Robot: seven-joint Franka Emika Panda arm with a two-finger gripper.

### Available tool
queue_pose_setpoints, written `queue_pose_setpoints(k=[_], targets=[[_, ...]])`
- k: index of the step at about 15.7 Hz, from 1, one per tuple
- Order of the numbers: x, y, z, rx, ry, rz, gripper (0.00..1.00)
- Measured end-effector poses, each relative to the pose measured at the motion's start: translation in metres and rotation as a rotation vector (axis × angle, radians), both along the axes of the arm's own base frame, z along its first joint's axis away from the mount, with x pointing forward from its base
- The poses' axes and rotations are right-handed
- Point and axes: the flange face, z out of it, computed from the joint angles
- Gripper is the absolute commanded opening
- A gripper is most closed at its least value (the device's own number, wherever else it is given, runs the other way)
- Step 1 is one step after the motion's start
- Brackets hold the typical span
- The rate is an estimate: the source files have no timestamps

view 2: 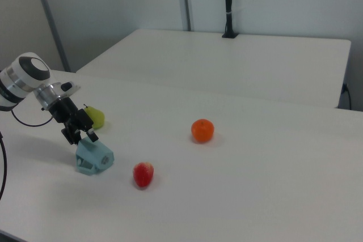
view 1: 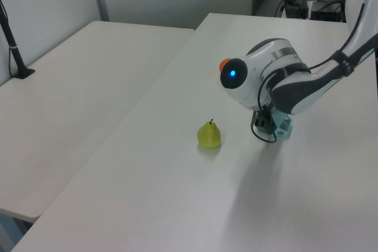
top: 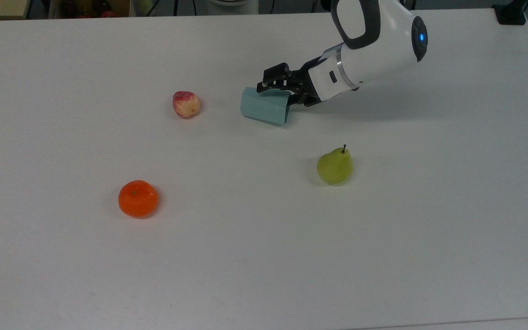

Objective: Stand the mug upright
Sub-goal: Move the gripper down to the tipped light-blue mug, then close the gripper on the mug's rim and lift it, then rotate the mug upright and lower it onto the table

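Grasp step in hand: the claw (top: 287,95), fingers spread and not yet clamped, straddles the rim of the mug (top: 264,106) lying sideways on the surface (top: 264,256); next, close and tilt it up.

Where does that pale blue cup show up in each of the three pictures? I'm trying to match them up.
Top view: the mug lies on its side above centre, right of the red-and-cream fruit.
Left view: a sliver of it shows right of centre, behind the arm.
Right view: it lies at lower left, left of the red fruit.
Shared landmark: the green pear, near the mug.
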Motion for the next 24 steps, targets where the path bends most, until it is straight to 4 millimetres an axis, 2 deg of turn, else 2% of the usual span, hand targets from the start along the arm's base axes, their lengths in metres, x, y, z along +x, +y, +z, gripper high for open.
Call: queue_pose_setpoints(k=[5, 7, 12, 14, 16, 20, 22, 24], targets=[[0.001, -0.013, 0.001, -0.068, 0.015, -0.01, 0.15], [0.0, -0.015, 0.0, -0.077, 0.034, -0.006, 0.02], [0.004, -0.023, 0.008, -0.111, 0.064, 0.01, 0.0], [0.008, -0.033, 0.014, -0.105, 0.085, 0.016, 0.0], [0.016, -0.048, 0.033, -0.085, 0.09, 0.015, 0.0], [0.024, -0.08, 0.087, 0.002, 0.088, 0.008, 0.0], [0.026, -0.077, 0.098, 0.114, 0.092, 0.036, 0.0], [0.031, -0.066, 0.101, 0.25, 0.074, 0.073, 0.0]])
